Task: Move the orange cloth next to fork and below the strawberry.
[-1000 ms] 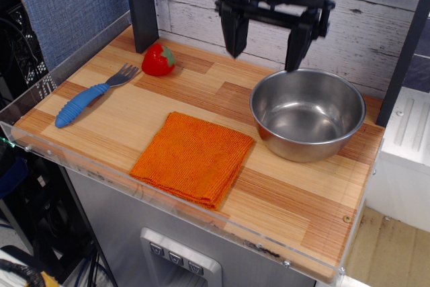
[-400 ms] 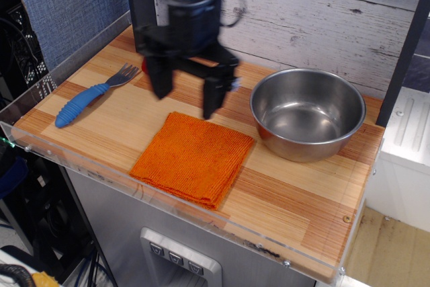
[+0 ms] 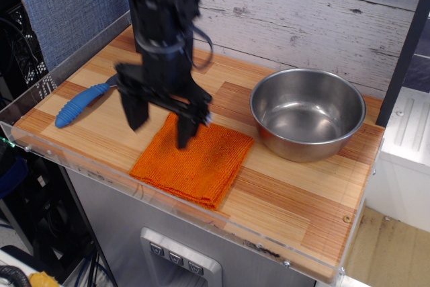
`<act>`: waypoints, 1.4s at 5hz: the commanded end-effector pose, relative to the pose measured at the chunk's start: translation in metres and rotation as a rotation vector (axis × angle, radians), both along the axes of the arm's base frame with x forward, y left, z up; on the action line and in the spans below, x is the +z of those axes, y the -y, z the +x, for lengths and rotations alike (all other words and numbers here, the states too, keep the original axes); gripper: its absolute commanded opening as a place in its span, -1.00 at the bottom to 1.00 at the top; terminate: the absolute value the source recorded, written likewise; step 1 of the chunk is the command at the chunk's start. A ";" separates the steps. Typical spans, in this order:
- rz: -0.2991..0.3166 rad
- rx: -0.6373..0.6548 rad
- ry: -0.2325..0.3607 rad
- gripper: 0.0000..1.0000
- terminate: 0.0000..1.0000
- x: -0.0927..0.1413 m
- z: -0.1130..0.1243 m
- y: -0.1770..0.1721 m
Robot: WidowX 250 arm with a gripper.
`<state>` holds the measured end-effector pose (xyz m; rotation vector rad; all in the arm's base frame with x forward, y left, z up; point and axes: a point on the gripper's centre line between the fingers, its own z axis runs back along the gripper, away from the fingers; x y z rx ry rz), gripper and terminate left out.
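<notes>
The orange cloth (image 3: 201, 162) lies folded flat near the table's front edge, left of the steel bowl. My gripper (image 3: 160, 128) hangs low over the cloth's left edge with its two black fingers spread open and nothing between them; whether the tips touch the cloth I cannot tell. The fork's blue ribbed handle (image 3: 79, 105) shows at the left; its tines are hidden behind the gripper. The strawberry is hidden behind the arm.
A steel bowl (image 3: 308, 113) stands at the right, close to the cloth's right corner. A clear acrylic rim (image 3: 101, 169) runs along the table's front and left edges. A black post stands at the back left, a grey plank wall behind.
The gripper has swung from above the bowl's back rim leftward and down to the cloth's left edge. It now hides the strawberry and fork tines. The cloth, bowl and fork have not moved.
</notes>
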<state>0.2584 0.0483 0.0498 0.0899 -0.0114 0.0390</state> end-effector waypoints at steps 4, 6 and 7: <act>0.096 -0.007 0.007 1.00 -1.00 -0.068 0.002 -0.027; 0.082 0.159 -0.019 1.00 -1.00 -0.045 0.001 -0.118; 0.049 0.205 -0.039 1.00 -1.00 -0.040 -0.001 -0.153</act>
